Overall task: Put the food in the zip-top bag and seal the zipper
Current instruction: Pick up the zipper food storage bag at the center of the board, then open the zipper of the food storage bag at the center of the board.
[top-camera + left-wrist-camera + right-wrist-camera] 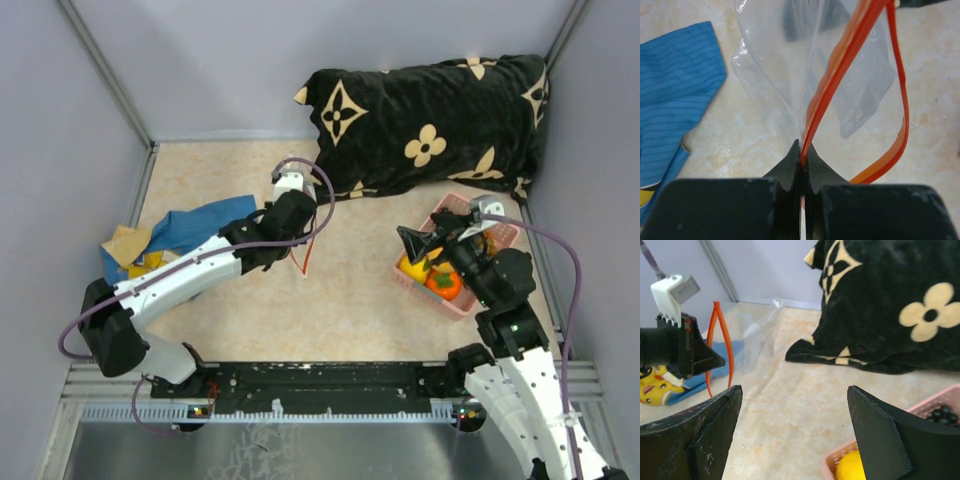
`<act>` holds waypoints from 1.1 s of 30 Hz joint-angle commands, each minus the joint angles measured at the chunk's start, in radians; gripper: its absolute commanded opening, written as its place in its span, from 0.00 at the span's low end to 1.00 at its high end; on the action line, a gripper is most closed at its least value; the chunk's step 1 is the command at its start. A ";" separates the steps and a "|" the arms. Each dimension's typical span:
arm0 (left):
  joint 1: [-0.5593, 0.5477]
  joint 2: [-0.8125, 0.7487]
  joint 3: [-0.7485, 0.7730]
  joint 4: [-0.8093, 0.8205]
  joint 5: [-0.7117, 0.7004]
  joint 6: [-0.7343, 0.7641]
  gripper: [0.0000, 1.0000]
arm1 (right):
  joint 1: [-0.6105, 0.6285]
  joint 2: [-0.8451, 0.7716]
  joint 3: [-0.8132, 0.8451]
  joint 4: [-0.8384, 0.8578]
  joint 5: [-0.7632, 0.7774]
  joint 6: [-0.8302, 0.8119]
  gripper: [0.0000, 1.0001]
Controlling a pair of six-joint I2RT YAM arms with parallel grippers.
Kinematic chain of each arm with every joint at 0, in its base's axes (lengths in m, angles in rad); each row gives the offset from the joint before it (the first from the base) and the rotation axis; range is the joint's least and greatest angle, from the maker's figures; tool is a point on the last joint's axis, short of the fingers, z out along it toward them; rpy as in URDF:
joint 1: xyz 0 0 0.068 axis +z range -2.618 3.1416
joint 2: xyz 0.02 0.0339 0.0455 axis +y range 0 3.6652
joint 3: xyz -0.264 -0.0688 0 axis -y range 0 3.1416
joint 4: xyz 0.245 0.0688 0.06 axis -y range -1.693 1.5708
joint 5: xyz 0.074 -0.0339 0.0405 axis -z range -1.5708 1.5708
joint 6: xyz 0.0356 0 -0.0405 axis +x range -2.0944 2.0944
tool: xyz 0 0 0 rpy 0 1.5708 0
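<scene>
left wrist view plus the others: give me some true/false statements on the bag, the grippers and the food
The left gripper is shut on the zipper of the zip-top bag. True.
The bag is sealed. False: the zipper's two strips stand apart in an open loop.
The right gripper is open and holds nothing. True.
The yellow fruit is inside the bag. False: the lemon lies in the pink basket.
</scene>
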 commanded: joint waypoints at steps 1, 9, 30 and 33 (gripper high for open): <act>-0.006 -0.020 0.096 -0.143 0.026 -0.140 0.00 | 0.009 0.089 -0.018 0.186 -0.120 0.060 0.86; -0.006 -0.035 0.176 -0.169 0.073 -0.176 0.00 | 0.134 0.264 -0.007 0.347 -0.093 0.104 0.84; -0.047 -0.045 0.165 -0.155 0.123 -0.275 0.00 | 0.503 0.663 0.091 0.483 0.349 0.137 0.74; -0.051 -0.055 0.149 -0.158 0.115 -0.279 0.00 | 0.503 0.721 0.116 0.470 0.396 0.150 0.67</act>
